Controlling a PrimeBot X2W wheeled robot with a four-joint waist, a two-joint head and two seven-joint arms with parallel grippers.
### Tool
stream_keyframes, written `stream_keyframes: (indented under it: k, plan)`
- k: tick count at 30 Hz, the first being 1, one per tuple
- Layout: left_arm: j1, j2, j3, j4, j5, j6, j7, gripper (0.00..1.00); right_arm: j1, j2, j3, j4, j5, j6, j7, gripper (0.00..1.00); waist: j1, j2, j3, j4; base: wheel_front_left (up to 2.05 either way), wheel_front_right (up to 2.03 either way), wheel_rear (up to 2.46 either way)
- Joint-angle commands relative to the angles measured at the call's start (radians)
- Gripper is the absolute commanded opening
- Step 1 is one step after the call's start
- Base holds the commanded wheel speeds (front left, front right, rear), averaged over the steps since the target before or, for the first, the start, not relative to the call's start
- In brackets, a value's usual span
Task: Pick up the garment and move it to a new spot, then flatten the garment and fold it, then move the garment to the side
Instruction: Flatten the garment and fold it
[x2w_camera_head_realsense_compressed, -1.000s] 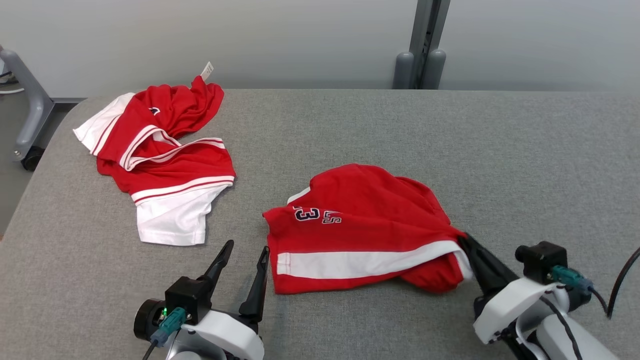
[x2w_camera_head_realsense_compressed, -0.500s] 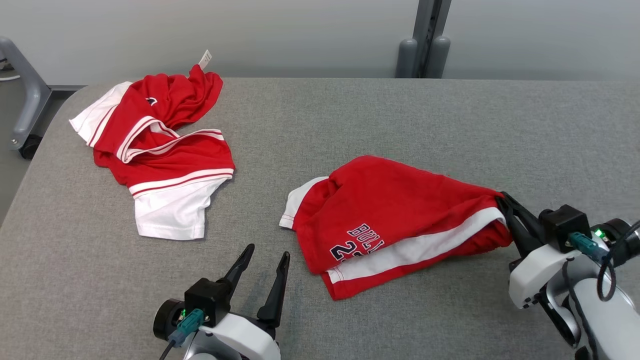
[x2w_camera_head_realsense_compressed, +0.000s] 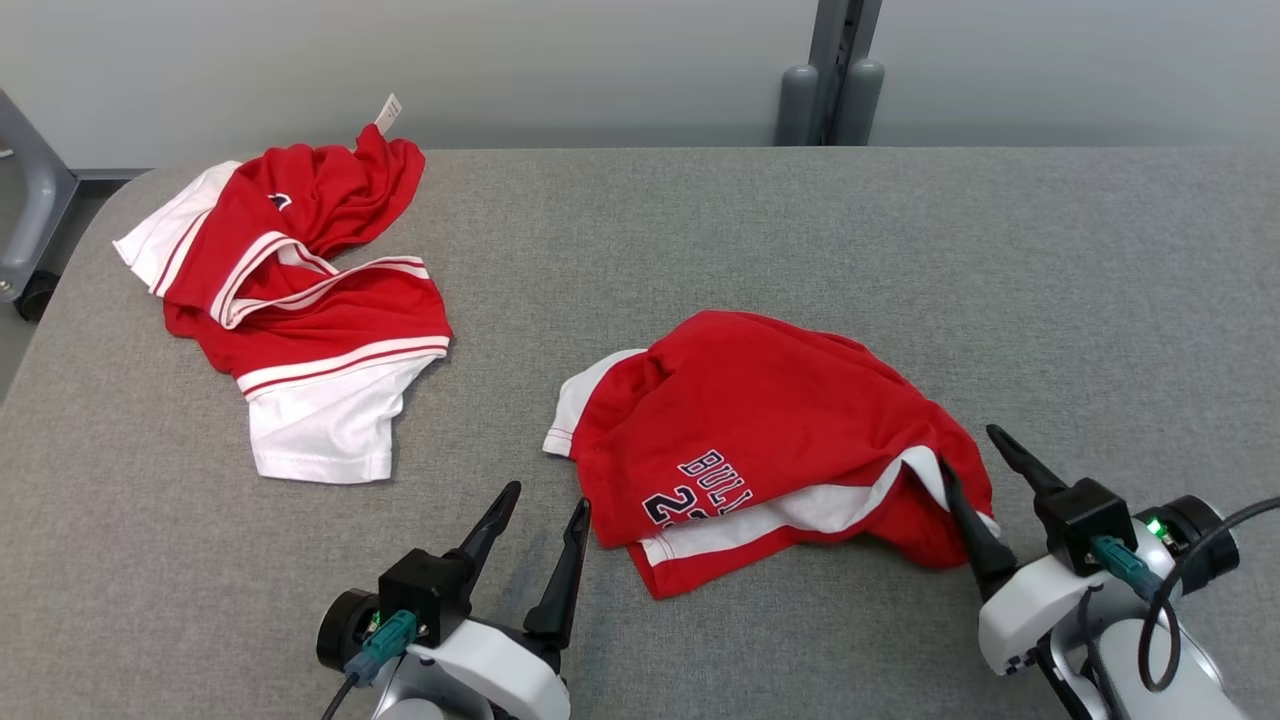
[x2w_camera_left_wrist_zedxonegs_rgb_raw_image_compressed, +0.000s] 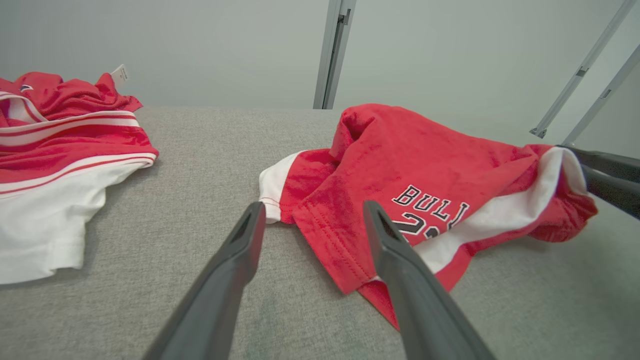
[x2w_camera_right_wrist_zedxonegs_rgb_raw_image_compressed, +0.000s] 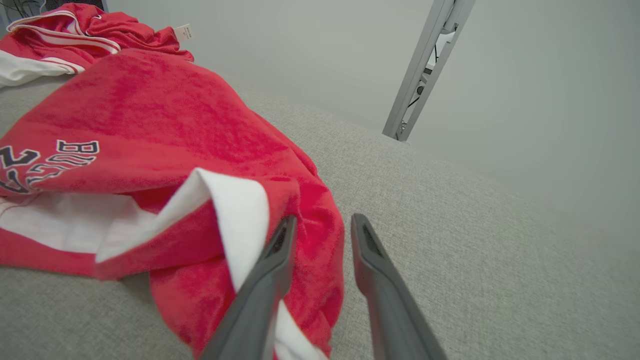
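Observation:
The garment (x2w_camera_head_realsense_compressed: 770, 430), red shorts with a white stripe and dark lettering, lies crumpled on the grey table (x2w_camera_head_realsense_compressed: 800, 230) near the front middle. At its right end stands my right gripper (x2w_camera_head_realsense_compressed: 965, 448), open, one finger over the cloth's edge and the other off it. In the right wrist view the garment (x2w_camera_right_wrist_zedxonegs_rgb_raw_image_compressed: 150, 125) slumps left of and under the right gripper (x2w_camera_right_wrist_zedxonegs_rgb_raw_image_compressed: 322, 219), whose jaws stand apart. My left gripper (x2w_camera_head_realsense_compressed: 547, 495) is open just left of the garment, touching nothing. In the left wrist view the garment (x2w_camera_left_wrist_zedxonegs_rgb_raw_image_compressed: 425, 165) lies past my left gripper (x2w_camera_left_wrist_zedxonegs_rgb_raw_image_compressed: 313, 205).
A second red and white garment (x2w_camera_head_realsense_compressed: 290, 300) lies bunched at the table's far left corner. A grey post (x2w_camera_head_realsense_compressed: 830, 70) rises behind the back edge. A cart leg (x2w_camera_head_realsense_compressed: 30, 200) stands off the left side. Bare table stretches to the right and back.
My right gripper has opened and let go of the garment, which has slumped onto the table. The gripper has stayed at about the same height at the garment's right end. The left gripper stays open.

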Motion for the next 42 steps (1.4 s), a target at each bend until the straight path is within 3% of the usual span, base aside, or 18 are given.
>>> stream_keyframes:
  k: [1, 11, 21, 30, 41, 42]
  plan:
    - [-0.011, 0.002, 0.005, -0.01, -0.007, -0.005, -0.002, 1.0, 0.024, 0.01, -0.018, -0.022, -0.007, 0.0, -0.011, 1.0, 0.0, 0.0, -0.002, -0.005, 0.0, 0.0, 0.0]
    - [0.022, 0.001, 0.018, -0.034, -0.014, -0.004, -0.002, 1.0, 0.156, 0.058, -0.132, -0.189, 0.019, 0.0, -0.012, 1.0, 0.0, 0.0, -0.018, -0.029, 0.0, 0.0, 0.0]
    - [0.028, 0.001, 0.004, -0.018, -0.038, -0.018, -0.002, 1.0, 0.242, 0.077, -0.254, -0.262, 0.043, 0.0, -0.011, 1.0, 0.0, 0.0, -0.028, -0.04, 0.0, 0.0, 0.0]
    - [-0.046, 0.001, -0.08, 0.136, -0.141, -0.044, 0.023, 1.0, 0.218, 0.1, -0.239, -0.291, 0.048, 0.0, -0.011, 1.0, 0.0, 0.0, -0.02, -0.073, 0.0, 0.0, 0.0]
    - [-0.147, 0.001, -0.142, 0.333, -0.201, -0.02, 0.013, 1.0, 0.209, 0.097, -0.238, -0.302, 0.055, 0.0, -0.012, 1.0, 0.0, 0.0, 0.001, -0.112, 0.0, 0.0, 0.0]
    - [-0.154, 0.001, -0.145, 0.339, -0.209, -0.02, 0.01, 0.65, 0.209, 0.097, -0.238, -0.303, 0.055, 0.0, -0.012, 1.0, 0.0, 0.0, 0.002, -0.114, 0.0, 0.0, 0.0]
